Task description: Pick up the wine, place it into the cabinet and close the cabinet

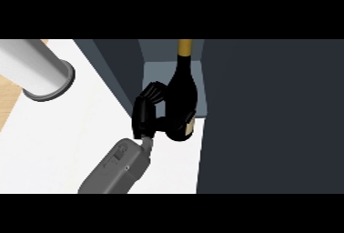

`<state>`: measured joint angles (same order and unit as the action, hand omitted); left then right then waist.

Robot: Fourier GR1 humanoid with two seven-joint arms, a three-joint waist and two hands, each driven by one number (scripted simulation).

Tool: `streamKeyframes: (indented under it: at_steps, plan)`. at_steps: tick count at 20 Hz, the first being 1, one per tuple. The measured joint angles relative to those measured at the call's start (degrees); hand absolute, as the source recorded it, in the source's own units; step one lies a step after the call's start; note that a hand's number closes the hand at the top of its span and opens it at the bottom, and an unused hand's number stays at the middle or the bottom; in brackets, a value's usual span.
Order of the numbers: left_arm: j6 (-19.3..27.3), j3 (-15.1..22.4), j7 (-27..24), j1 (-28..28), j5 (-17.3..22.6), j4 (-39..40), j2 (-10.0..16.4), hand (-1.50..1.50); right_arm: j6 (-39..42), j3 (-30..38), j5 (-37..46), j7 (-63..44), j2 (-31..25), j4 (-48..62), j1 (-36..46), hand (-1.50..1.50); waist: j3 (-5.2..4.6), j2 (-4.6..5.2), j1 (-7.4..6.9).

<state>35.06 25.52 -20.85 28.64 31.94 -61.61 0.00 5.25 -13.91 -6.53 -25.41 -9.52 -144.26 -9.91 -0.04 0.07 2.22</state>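
Wine bottle (180,86) sits mid-frame, so we're at the "put it in" step, I'd say. Biggest thing is the dark cabinet door (269,113) filling the right side, swung open. Then the white counter (67,136) at left. Next, a pale grey cylinder (33,63) at upper left, a separate object standing on the counter. The cabinet's pale inside (156,73) is a narrow slot at upper centre, with the bottle's gold neck pointing into it. The left hand (146,113) has its fingers curled round the bottle's left side. Next move: set it down, let go, back out, shut the door. Can't tell if the base rests on anything.
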Motion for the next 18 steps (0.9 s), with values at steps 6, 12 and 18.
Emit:
streamKeyframes:
  at_steps: [6, 12, 18]
  plan:
    - [-2.6, -0.3, -6.2, 1.3, 6.5, 6.5, 0.0, 1.50, 0.4, -1.4, -0.1, 0.8, 0.6, 0.0, -1.5, -1.50, -0.01, 0.04, 0.16]
    - [-4.2, -0.9, -8.7, 6.4, 12.1, 13.7, 0.0, 1.50, 1.5, 0.1, -0.2, 2.3, 0.7, 0.2, -2.2, -1.50, 0.00, 0.12, 0.24]
    - [-5.1, -1.3, -9.1, 11.3, 15.6, 20.3, 0.0, 1.50, 2.2, 0.8, -0.5, 2.5, 0.8, 0.3, -2.6, -1.50, 0.00, 0.21, 0.25]
